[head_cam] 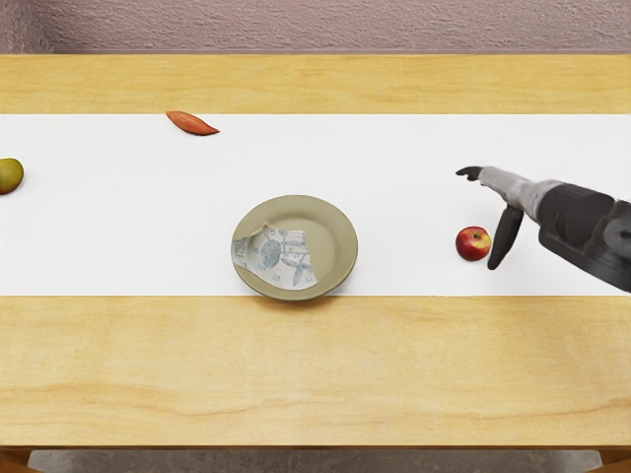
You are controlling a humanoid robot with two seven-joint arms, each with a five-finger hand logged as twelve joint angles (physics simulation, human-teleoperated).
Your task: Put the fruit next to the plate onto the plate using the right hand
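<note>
**Well, the apple lies off the plate, with the right hand just beside it**

So, from where I stand, the apple (473, 242) lies on the white runner (118, 227) that crosses the wooden table (296, 365). It is red with a yellowish patch and sits well to the right of the plate (333, 222), apart from it, not on it.

The right hand (511, 192) comes in from the right edge and hovers just beside the apple, on its right. Its fingers (505, 238) are spread and hold nothing. One dark finger hangs down close to the apple's right side (I cannot tell whether it touches), and another points left, above and beyond the fruit.

The plate is olive-green, round, and sits near the middle of the runner, by its near edge. On its left half lies a crumpled, grey-patterned scrap (276, 256) that reaches the rim.

Farther off, a slim red-orange thing (191, 123) lies at the runner's far edge, left of centre. A yellow-green fruit (8, 175) shows at the left edge, partly cut off by the picture.
</note>
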